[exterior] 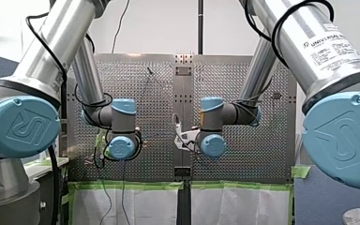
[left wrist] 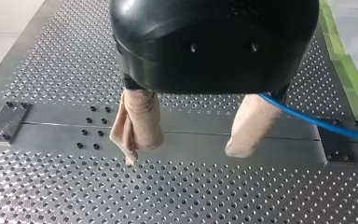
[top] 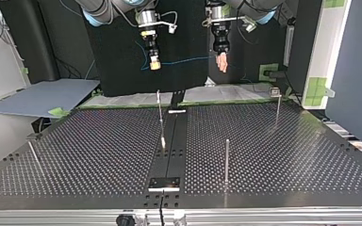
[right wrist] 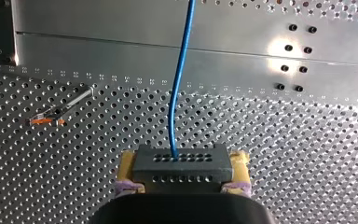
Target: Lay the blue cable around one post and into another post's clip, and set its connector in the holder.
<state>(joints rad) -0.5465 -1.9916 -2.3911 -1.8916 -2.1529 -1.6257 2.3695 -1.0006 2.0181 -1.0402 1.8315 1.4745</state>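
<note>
Right gripper [right wrist: 182, 173]: yellow pads [right wrist: 127, 170] closed narrow on connector [right wrist: 182, 161]; held in air above table [top: 287, 155], at 11 o'clock in top view.
Cable [right wrist: 179, 93]: blue, out of connector, straight ahead of right gripper; in top view strung toward 3 o'clock as far as left gripper [top: 222, 65].
Left gripper: beige-wrapped fingers [left wrist: 137, 123] wide apart, nothing between; cable just beside one finger, contact cannot be told.
Posts, top view, all on table: centre post [top: 160, 113] at 6 o'clock of right gripper; near post [top: 226, 160] at 5 o'clock; clip post [top: 277, 108] at 2 o'clock; side post [top: 32, 153] at 9 o'clock.
Plate [top: 165, 182]: dark, at 6 o'clock by table edge.
</note>
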